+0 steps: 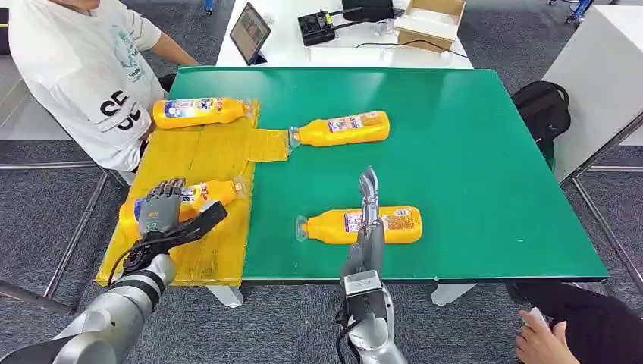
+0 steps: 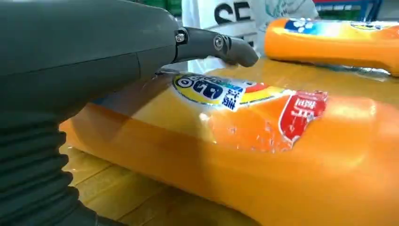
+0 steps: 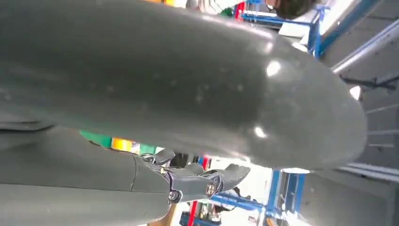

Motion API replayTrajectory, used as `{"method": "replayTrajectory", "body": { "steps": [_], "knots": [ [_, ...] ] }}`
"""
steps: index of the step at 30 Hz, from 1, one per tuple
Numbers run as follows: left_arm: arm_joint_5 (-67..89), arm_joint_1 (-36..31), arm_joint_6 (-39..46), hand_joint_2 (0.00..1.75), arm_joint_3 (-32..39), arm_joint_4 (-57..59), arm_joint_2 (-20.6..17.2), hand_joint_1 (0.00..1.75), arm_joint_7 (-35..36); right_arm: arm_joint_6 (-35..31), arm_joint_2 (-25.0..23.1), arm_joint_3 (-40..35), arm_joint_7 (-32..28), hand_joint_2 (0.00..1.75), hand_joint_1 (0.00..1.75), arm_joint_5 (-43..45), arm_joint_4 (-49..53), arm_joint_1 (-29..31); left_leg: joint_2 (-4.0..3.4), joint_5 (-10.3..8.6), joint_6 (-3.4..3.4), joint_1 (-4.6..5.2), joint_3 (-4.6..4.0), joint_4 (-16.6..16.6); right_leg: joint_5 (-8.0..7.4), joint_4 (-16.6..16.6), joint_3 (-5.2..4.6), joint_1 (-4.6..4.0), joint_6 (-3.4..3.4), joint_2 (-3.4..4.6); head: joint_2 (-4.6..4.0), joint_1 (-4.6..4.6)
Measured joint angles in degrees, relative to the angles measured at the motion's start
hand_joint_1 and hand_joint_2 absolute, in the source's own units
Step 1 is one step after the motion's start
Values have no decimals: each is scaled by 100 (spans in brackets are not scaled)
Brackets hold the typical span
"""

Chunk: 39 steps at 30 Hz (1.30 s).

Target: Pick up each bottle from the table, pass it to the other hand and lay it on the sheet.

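Several orange bottles lie on their sides. One bottle (image 1: 199,111) rests at the far end of the yellow sheet (image 1: 197,155). A second bottle (image 1: 341,129) lies on the green table (image 1: 485,167) with its neck at the sheet's tab. The third bottle (image 1: 208,193) (image 2: 282,155) lies on the sheet's near part. My left hand (image 1: 163,208) (image 2: 94,61) hovers over its base, fingers (image 2: 216,44) straight, thumb stretched out beside it. A fourth bottle (image 1: 398,225) lies on the table near the front edge. My right hand (image 1: 369,201) (image 3: 188,94) stands edge-on above its middle, fingers extended.
A person in a white shirt (image 1: 83,68) sits at the table's far left corner. Behind stands a white table with a tablet (image 1: 249,32) and a cardboard box (image 1: 431,19). A black backpack (image 1: 542,106) lies right of the table. Another person's hand (image 1: 542,341) shows at lower right.
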State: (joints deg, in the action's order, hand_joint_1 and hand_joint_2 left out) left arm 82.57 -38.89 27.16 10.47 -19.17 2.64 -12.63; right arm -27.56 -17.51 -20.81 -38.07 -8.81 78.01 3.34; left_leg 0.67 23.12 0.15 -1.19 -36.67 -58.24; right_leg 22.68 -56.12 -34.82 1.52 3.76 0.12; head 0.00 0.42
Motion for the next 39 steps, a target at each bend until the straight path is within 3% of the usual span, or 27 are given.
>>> {"method": "replayTrajectory", "body": {
  "steps": [5, 22, 30, 31, 32, 33, 35, 37, 39],
  "knots": [
    [-245, -88, -387, 0, 223, 0, 4, 0, -216, 28, -18, 13, 0, 0, 0, -57, -157, 53, 13, 0, 0, 0, 15, 1, 2, 0, 16, 0, -2, -2, 0, 2],
    [-286, -111, -432, 0, 380, 0, 9, 0, -258, 31, -26, 26, 0, 0, 0, -66, -369, 109, 17, -12, -10, 0, 22, 2, -1, -1, 22, -1, -4, -2, 0, 0],
    [-877, -138, -680, 0, 691, -2, 55, 0, -787, 140, -33, 39, 0, 0, 0, -63, -461, 140, 23, -13, -10, 0, 28, 2, 0, -1, 24, -1, -5, -6, 0, 0],
    [-974, -140, -734, 0, 736, -4, 72, 0, -939, 155, -35, 44, 0, 175, 0, -66, -474, 141, 23, -13, -10, 0, 30, 2, 0, 0, 23, -1, -5, -7, 0, 0],
    [-1132, -141, -782, 0, 795, -20, 102, 0, -1154, 177, -35, 54, 0, 175, 0, -72, -487, 141, 24, -13, -10, 0, 31, 2, 0, 0, 26, -1, -5, -7, 0, 0],
    [-1327, -142, -843, 175, 882, -31, 157, 0, -1369, 196, -44, 70, 0, 175, 0, -83, -503, 141, 24, -14, -8, 0, 31, 2, -1, 0, 24, -1, -5, -7, 0, 0],
    [-1884, -104, -843, 175, 1008, -99, 263, 0, -1811, 256, -55, 107, 0, 175, 0, -184, -536, 145, 23, -16, -7, 0, 28, 2, -4, -1, 28, 0, -4, -7, 0, 0],
    [-3706, 196, -57, 175, 889, -797, 507, 0, -2501, 383, -63, 133, 18, 175, 0, -698, -763, 232, 9, -14, -8, 0, 21, 2, -19, -1, 12, -1, -15, 2, 0, 4],
    [-5594, 441, 981, 175, 377, -1531, 689, 0, -2723, 446, -59, 212, 31, 175, 0, -1113, -1049, 335, -14, -13, -8, 3, 8, 1, -26, 0, -3, 1, -16, 15, 0, 2]
  ]
}}
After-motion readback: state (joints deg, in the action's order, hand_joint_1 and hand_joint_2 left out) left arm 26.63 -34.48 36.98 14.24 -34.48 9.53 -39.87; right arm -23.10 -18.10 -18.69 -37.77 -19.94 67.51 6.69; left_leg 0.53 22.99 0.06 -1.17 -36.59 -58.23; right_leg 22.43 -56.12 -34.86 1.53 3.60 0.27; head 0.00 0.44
